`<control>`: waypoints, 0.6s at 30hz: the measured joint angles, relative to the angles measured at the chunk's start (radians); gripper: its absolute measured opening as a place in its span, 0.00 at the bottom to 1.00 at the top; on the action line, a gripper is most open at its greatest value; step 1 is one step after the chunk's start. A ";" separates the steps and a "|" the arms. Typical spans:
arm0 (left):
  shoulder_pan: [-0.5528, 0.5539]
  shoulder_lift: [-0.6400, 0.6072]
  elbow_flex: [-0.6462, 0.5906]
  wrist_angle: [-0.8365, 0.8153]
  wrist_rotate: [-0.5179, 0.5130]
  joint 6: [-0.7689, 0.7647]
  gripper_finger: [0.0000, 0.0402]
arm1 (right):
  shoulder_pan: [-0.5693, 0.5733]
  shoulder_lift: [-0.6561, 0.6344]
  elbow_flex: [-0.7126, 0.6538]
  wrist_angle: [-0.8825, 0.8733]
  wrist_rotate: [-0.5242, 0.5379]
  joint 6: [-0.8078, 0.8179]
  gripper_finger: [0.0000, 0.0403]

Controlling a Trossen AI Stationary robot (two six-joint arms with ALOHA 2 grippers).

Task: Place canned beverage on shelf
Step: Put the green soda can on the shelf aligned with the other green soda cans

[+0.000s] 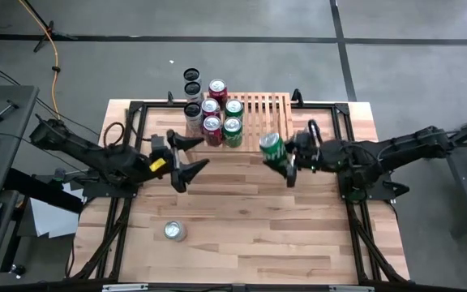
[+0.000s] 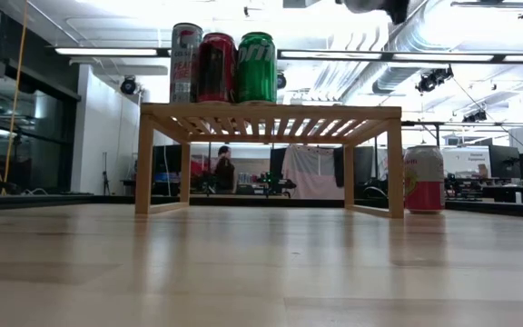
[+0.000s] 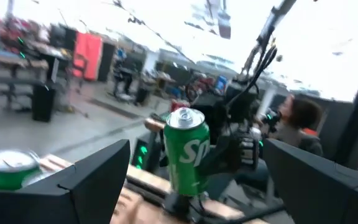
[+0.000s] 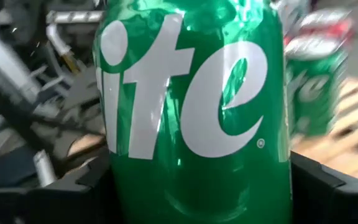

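The right tool point(image 1: 286, 162) is gripping a green can point(image 1: 272, 147) just off the shelf's point(image 1: 267, 109) near edge, carrying it in. Next, it needs lifting onto bare slats beside the cans point(image 1: 220, 118). The left tool point(image 1: 186, 158) is hanging released, mid-worktop.

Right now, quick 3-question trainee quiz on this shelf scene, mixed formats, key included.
1. True or false: the right gripper is shut on a green can.
2. Where on the shelf do the cans already placed stand? A) the end toward the left arm B) the end toward the right arm C) the middle
3. Fill in: the left gripper is ____ and holds nothing.

Key: 1 true. 2 A; the slats toward the right arm are bare. 3 open.
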 joint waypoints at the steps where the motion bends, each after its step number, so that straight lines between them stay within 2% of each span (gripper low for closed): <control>1: 0.000 -0.006 0.000 0.016 -0.013 0.020 0.90 | -0.025 -0.001 0.000 0.021 -0.004 -0.021 0.73; 10: 0.005 -0.105 0.002 0.039 -0.192 0.154 0.90 | -0.245 -0.001 0.000 0.056 -0.125 -0.085 0.73; 15: 0.057 -0.144 0.002 0.038 -0.163 0.287 0.90 | -0.340 -0.001 0.000 0.078 -0.130 -0.083 0.73; 18: 0.120 -0.149 0.002 0.037 -0.109 0.277 0.90 | -0.381 0.001 0.000 0.097 -0.129 -0.065 0.73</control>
